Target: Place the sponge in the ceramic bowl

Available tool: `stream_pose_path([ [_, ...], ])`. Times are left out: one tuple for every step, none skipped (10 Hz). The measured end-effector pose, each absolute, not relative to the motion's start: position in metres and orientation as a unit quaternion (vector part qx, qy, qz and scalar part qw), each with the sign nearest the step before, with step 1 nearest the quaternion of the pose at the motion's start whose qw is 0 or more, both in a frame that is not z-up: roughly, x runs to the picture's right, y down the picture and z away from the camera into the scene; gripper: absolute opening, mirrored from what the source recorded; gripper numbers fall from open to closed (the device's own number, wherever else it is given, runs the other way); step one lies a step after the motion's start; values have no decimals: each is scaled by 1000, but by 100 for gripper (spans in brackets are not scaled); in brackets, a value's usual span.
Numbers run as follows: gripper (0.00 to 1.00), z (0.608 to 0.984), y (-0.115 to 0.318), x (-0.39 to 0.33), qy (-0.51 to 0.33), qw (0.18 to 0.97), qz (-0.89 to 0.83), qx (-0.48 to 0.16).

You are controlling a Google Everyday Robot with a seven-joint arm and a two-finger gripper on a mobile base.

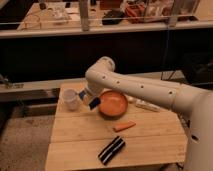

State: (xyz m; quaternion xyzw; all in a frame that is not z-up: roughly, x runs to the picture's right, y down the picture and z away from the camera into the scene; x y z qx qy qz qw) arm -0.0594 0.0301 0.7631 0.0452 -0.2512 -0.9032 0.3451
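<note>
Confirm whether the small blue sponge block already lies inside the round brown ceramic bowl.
No, the gripper, shut on the sponge, holds it outside the bowl, between its rim and the white cup.

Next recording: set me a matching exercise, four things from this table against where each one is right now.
Things:
1. sponge
2. white cup
3. orange stick
4. black striped item

Places:
A. on the table, nearest the camera
B. held in the shut tool, between cup and ceramic bowl
C. beside the tool, on the side away from the bowl
D. just in front of the bowl

Pairs: 1-B, 2-C, 3-D, 4-A
</note>
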Motion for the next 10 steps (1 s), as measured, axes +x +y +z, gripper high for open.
stream_pose_path([
  [0, 762, 10, -34, -238, 361, -901, 41],
  [0, 761, 2, -17, -235, 373, -897, 38],
  [0, 763, -4, -2, -233, 387, -892, 33],
  [2, 768, -5, 11, -235, 399, -886, 27],
  [12, 777, -1, 22, -242, 410, -879, 19],
  [21, 788, 6, 31, -248, 418, -874, 13],
  [30, 800, 15, 38, -255, 425, -869, 6],
  [41, 820, 30, 43, -265, 432, -862, -2],
  [52, 841, 47, 46, -274, 437, -857, -11],
  [60, 857, 60, 50, -281, 443, -851, -19],
])
